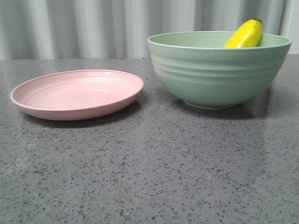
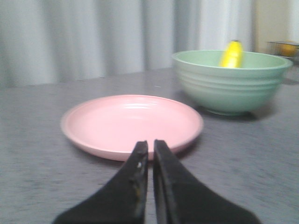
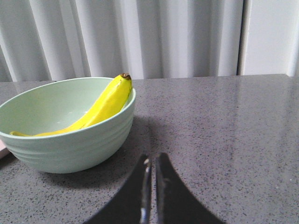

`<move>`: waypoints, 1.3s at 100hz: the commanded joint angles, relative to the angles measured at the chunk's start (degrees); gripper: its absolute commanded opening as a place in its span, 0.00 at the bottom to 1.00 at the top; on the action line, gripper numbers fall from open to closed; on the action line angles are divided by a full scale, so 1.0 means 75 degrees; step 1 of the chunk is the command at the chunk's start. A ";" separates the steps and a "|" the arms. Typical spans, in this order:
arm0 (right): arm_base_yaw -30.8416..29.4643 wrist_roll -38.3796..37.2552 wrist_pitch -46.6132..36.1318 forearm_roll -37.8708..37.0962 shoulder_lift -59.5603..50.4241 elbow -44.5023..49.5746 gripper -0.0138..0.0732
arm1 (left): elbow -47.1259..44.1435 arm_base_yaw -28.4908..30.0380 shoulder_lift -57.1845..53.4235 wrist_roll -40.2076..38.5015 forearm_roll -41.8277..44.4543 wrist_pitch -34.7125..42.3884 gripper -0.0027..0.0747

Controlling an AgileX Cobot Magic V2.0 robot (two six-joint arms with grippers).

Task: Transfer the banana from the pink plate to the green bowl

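Showing as glossy, smooth yellow plastic: banana (image 1: 245,35). Appearing matte with faint concentric rings: pink plate (image 1: 77,93). Presenting a matte, horizontally ridged outer wall: green bowl (image 1: 215,74). Reflecting light softly as polished, speckled grey stone: table (image 1: 149,177). Hanging as pleated pale cloth: curtain (image 1: 70,28).

From the front we see only the banana (image 1: 244,35)'s upper end — the green bowl (image 1: 217,74)'s wall hides the rest. At the left wrist picture's upper right edge, a blurred container holding something orange (image 2: 283,48) is cut off — we cannot identify it.
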State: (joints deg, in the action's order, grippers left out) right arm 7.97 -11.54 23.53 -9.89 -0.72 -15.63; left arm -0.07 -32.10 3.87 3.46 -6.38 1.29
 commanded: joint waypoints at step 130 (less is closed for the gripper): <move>-0.0034 0.0066 -0.0564 -0.0125 -0.0012 -0.0176 0.07 | -0.0198 0.3838 -0.0805 -0.0031 0.0850 -0.2346 0.01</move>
State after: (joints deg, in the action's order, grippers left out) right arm 7.97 -11.54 23.53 -9.99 -0.72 -15.63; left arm -0.07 -3.30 -0.25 3.46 0.00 -18.43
